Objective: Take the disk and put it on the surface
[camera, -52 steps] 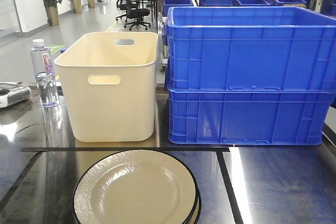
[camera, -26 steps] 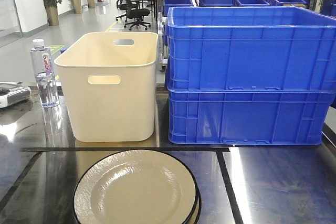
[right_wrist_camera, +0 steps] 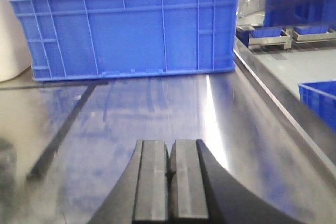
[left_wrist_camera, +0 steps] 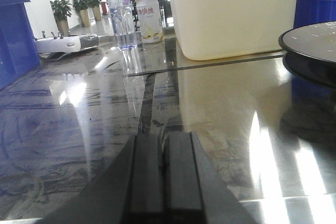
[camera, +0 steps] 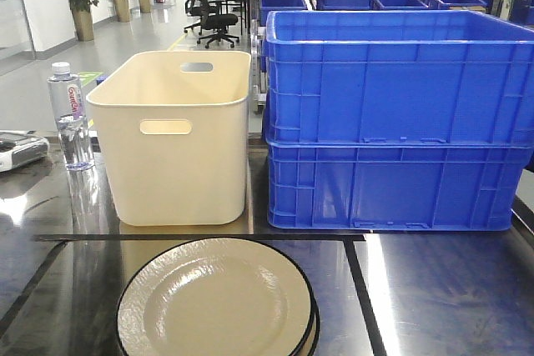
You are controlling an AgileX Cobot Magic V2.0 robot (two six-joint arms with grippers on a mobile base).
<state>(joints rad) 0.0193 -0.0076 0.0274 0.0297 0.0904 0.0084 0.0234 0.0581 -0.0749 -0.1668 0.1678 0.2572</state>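
on the near part of the surface (camera: 434, 289), which is dark, glossy and crossed by thin black lines, lies the disk (camera: 215, 302): a cream plate with a black rim. it seems to sit on top of a second plate of the same kind, because another dark edge shows just under it at the right side. its lower part is cut by the bottom of the front view.

behind the disk, touching the surface, stands a cream plastic bin (camera: 173, 135) with handle slots, upright. just beside it to the right are two blue crates (camera: 392, 122), one stacked on the other. to the left of the bin stands a clear water bottle (camera: 68, 116), and further left, at the edge of the view, a grey device (camera: 18, 150) lies on the surface.

the left pincer (left_wrist_camera: 163, 177) is well above the surface, its two dark fingers pressed together, and it holds nothing. in its wrist view the disk (left_wrist_camera: 312, 43) is at the right edge, well apart from the pincer, and a small white bottle (left_wrist_camera: 147, 11) stands next to the water bottle (left_wrist_camera: 119, 9) near the bin (left_wrist_camera: 231, 11).

the right pincer (right_wrist_camera: 169, 182) is also closed on itself, with only a thin seam between the fingers, and it holds nothing. it points over a bare part of the surface (right_wrist_camera: 157, 114) toward the lower blue crate (right_wrist_camera: 126, 24). the picture of this view is a little blurred.
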